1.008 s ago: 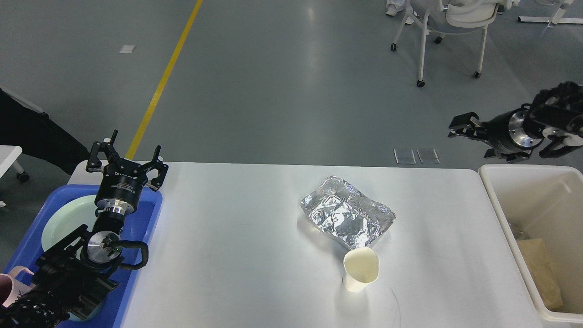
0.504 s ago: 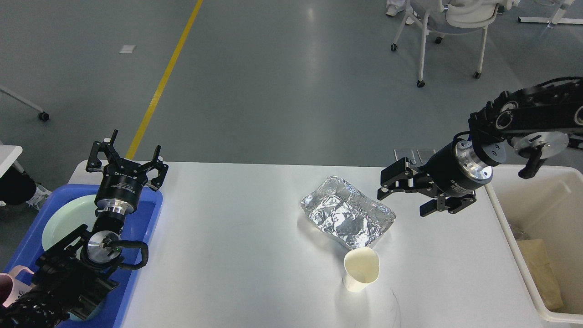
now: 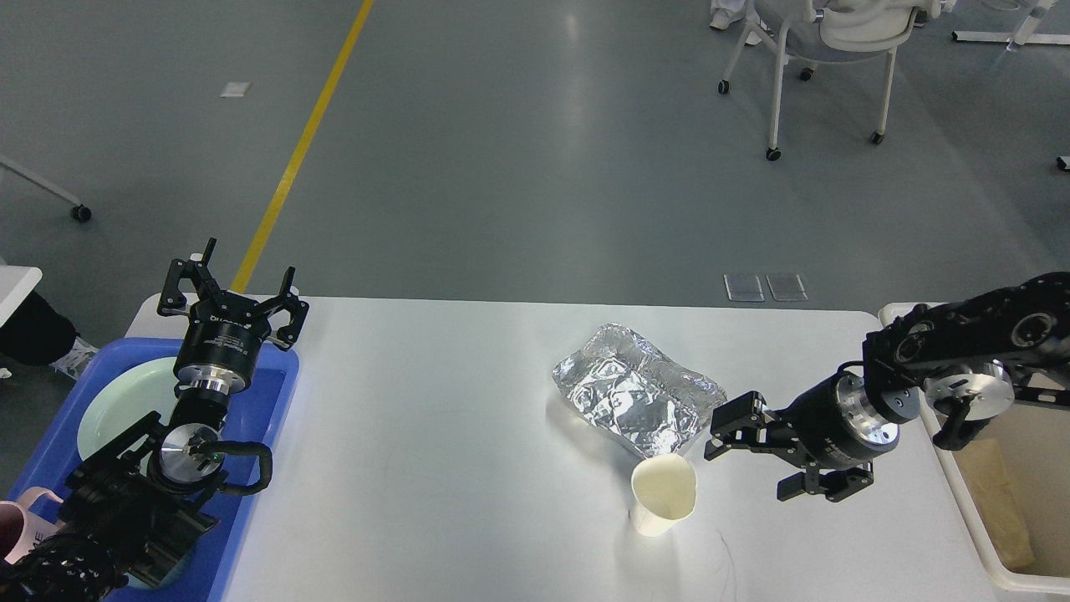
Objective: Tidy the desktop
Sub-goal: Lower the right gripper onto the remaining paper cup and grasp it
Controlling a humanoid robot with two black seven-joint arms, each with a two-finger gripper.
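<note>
The white desktop [image 3: 435, 451] holds a crumpled foil tray [image 3: 635, 400] right of centre and an upright cream paper cup [image 3: 662, 493] just in front of it. My right gripper [image 3: 752, 451] is open and empty, well above the desktop just right of the cup and the foil's near right corner, fingers pointing left. My left gripper [image 3: 232, 294] is open and empty, pointing away above the far end of the blue tray [image 3: 266, 418].
The blue tray at the left holds a pale green plate [image 3: 117, 401]; a pink mug [image 3: 15, 535] shows at its near corner. A cream plastic bin [image 3: 1007, 502] with brown paper inside stands at the desktop's right end. A chair [image 3: 823, 50] stands on the floor beyond.
My right arm swung in from above the bin, then came down and nearer, to just right of the cup. The left arm has not moved.
</note>
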